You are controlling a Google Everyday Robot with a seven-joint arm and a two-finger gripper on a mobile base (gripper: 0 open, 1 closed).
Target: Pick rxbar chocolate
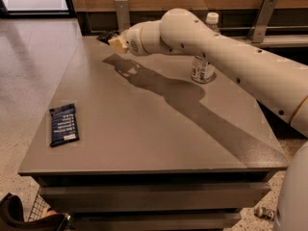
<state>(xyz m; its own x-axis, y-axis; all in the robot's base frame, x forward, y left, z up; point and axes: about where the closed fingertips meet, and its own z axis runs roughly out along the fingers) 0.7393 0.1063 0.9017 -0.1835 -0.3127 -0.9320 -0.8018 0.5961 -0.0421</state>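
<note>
Tool: the cream two-finger tool (115, 41) at the end of the big white arm (231, 52) is out over the far left corner of the flat grey table (144, 143).
Tool state: it looks clamped on the small flat black rxbar chocolate wrapper (105, 35); a pale pad shows just under the dark wrapper.
Chocolate bar: at the tool tip, by the table's far edge, sticking out to the left past the tool.
Height: the arm's shadow (159, 88) lies apart from the tool, nearer me, so I judge the tool to be up off the tabletop; whether the wrapper is fully clear of it I can't tell.
Key relation: the wrapper lies straight ahead of the tool, and its long axis seems to run roughly in line with the tool, pointing away from the arm.
Only arm: there is just this one, so reach isn't in question.
Other bar: a larger dark blue bar wrapper with white text lines (63, 125) lies flat near the front left edge, well apart from the tool; it isn't the wanted one.
Bottle: a clear plastic water bottle with a white cap (202, 70) stands upright at the back, partly hidden behind the arm.
Step, as I read it: grasp made, lift in hand.
Next move: a plain rise should do.
Risk: a thin, crinkly wrapper held by one end could slip.
</note>
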